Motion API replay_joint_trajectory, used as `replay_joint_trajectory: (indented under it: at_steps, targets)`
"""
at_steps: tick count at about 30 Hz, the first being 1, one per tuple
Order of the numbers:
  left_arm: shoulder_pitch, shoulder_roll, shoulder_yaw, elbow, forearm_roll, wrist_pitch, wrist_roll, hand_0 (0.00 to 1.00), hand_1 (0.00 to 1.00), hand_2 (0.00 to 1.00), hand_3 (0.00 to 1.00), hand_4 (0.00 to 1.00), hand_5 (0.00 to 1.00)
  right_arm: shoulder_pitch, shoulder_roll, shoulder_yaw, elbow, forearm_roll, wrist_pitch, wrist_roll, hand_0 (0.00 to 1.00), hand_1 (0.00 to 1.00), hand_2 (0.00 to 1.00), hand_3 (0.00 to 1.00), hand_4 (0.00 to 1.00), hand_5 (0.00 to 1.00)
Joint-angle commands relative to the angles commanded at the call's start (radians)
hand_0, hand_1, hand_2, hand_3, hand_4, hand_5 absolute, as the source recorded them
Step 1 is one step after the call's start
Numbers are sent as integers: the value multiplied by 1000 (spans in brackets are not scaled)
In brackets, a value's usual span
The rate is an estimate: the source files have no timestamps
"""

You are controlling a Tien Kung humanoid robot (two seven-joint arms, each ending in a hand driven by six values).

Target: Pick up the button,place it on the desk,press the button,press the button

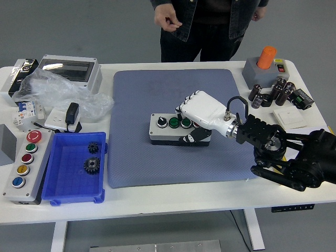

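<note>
**A:** What containers are on the desk (173,197), and what is in them?

**B:** A blue tray (74,173) sits at the front left, holding two small dark gears (92,158). Just left of it lies a grey control box (23,167) with red, green, dark red, yellow and blue buttons in a row. Behind these are a crumpled clear plastic bag (63,94), a black plug adapter (72,115) and a grey enclosure with a clear lid (69,72).

**A:** Where is the button box?

**B:** The button box (170,128) lies near the middle of a grey-blue mat (157,100), with a black knob and two green buttons showing on top. The white right robot hand (198,119) is closed around its right end, fingers over the top and thumb against the front.

**A:** And the surroundings?

**B:** The desk is white, the floor grey. At the far right stand an orange-capped grey box (264,64), a cluster of dark capacitors (270,93) and a white switch plate (290,118). A person in a dark jacket (210,21) stands at the far side.
</note>
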Motion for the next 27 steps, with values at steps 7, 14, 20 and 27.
replay_joint_trajectory:
  at_steps: [7,14,20,27]
  targets:
    - [5,-2,2,0,-2,0,0,665,691,618,646,647,382,-5,3,2,-11,5,17,-1,511,628,603,326,598,8]
    - [4,-2,4,0,-3,0,0,665,691,617,646,646,383,-2,0,13,4,-1,40,-9,631,677,704,419,646,27]
    - [4,-2,5,0,-4,0,0,665,691,617,645,645,384,5,-7,31,16,-4,55,-19,654,684,731,699,688,102]
    - [2,-2,6,-1,-3,0,0,665,691,617,644,644,385,10,-10,42,16,-14,58,-29,662,687,737,810,722,110]
